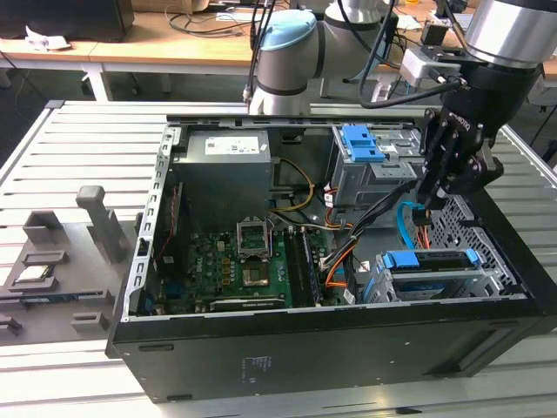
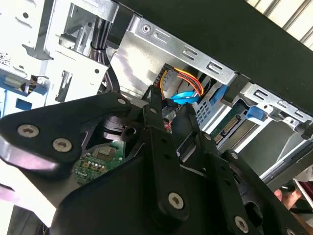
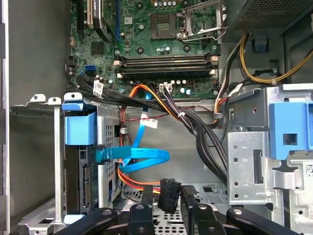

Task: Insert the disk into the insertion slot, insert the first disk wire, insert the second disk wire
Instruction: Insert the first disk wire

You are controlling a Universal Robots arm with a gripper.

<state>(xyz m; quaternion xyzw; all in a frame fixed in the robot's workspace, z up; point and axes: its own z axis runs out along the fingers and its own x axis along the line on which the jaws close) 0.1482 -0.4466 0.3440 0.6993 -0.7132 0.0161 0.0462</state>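
Observation:
The disk [image 1: 431,259], in its blue carrier, sits inside the low grey insertion slot [image 1: 487,280] at the case's front corner on the exterior view's right. In the first wrist view the disk [image 3: 80,128] shows its rear connector edge, with no plug on it. The light-blue second disk wire [image 3: 142,159] loops loosely beside that edge, its end lying at the carrier. My gripper [image 3: 167,197] hovers just behind the disk, shut on the black plug [image 3: 169,193] of the orange-and-red first disk wire [image 3: 134,181]. The exterior view has the gripper [image 1: 426,203] low over the cables.
A taller grey cage with a blue latch [image 1: 365,144] stands close beside my gripper. Black cable bundles [image 3: 195,132] run between it and the motherboard [image 1: 235,261]. The power supply [image 1: 222,165] fills the back corner. Grey fixtures [image 1: 96,222] stand on the table outside the case.

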